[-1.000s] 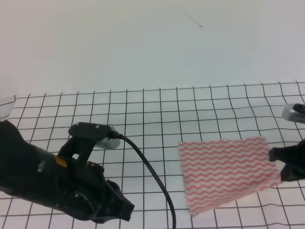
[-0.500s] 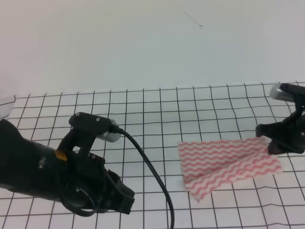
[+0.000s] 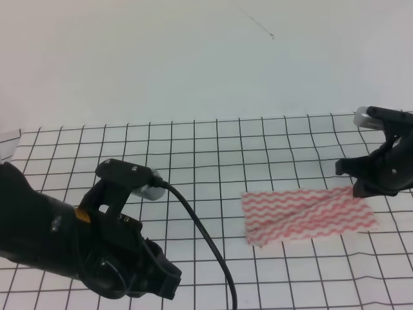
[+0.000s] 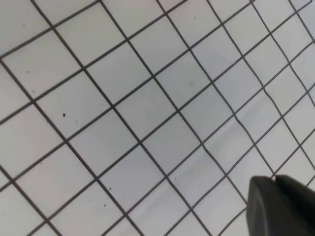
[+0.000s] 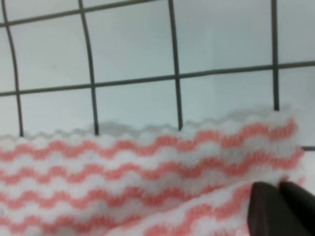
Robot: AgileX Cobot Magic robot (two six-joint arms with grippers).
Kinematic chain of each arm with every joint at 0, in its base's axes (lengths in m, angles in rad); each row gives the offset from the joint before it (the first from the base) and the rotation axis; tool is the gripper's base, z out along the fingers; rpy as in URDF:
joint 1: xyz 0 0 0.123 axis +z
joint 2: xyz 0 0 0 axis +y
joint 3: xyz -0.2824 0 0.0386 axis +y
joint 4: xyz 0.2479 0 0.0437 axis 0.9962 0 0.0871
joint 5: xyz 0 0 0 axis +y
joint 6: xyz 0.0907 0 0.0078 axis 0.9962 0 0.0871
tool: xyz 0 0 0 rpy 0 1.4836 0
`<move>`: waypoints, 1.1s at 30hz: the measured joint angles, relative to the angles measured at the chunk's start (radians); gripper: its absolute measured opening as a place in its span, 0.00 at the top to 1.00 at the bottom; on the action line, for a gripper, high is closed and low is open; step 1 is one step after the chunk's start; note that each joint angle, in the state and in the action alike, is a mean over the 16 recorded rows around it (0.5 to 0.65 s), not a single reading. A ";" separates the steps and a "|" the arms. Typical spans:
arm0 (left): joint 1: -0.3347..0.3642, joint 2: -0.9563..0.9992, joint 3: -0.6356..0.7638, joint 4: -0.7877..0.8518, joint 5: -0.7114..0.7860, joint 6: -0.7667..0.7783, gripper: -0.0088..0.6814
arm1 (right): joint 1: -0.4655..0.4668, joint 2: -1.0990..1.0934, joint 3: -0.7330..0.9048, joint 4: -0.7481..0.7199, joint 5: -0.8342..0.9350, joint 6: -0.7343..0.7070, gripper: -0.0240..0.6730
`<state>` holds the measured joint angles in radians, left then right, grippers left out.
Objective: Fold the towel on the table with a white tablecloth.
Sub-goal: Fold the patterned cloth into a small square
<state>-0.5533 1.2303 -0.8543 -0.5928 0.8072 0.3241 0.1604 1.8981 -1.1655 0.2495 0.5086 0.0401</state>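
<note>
The towel [image 3: 308,216], pink-red wavy stripes on white, lies folded into a long narrow strip on the right of the table's white tablecloth [image 3: 213,148]. My right gripper [image 3: 358,187] sits at the strip's far right corner. In the right wrist view its dark fingertips [image 5: 268,211] are pressed together on a raised fold of the towel [image 5: 147,182]. My left gripper [image 3: 161,279] hangs low at the front left, far from the towel. The left wrist view shows its tips [image 4: 275,206] shut over bare tablecloth [image 4: 123,98].
A black cable [image 3: 206,240] loops from the left arm down to the front edge, between that arm and the towel. A plain white wall [image 3: 193,58] rises behind the table's far edge. A pale object [image 3: 6,143] shows at the far left edge.
The right gripper has carried the towel's near edge away and up to the far edge, turning the wide cloth into a narrow strip. The left arm barely shifted.
</note>
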 joint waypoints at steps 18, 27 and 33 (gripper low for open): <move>0.000 0.000 0.000 0.013 -0.005 0.010 0.99 | 0.000 -0.051 -0.004 -0.011 -0.004 -0.184 0.55; 0.020 -0.003 0.000 0.088 -0.071 -0.042 0.99 | 0.004 -0.138 -0.027 0.182 0.177 -0.783 0.65; 0.095 -0.017 0.000 0.148 -0.119 -0.082 0.99 | 0.041 -0.153 -0.069 0.279 0.324 -1.094 0.82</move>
<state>-0.4579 1.2130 -0.8547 -0.4445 0.6884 0.2426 0.2012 1.7453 -1.2350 0.5281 0.8328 -1.0537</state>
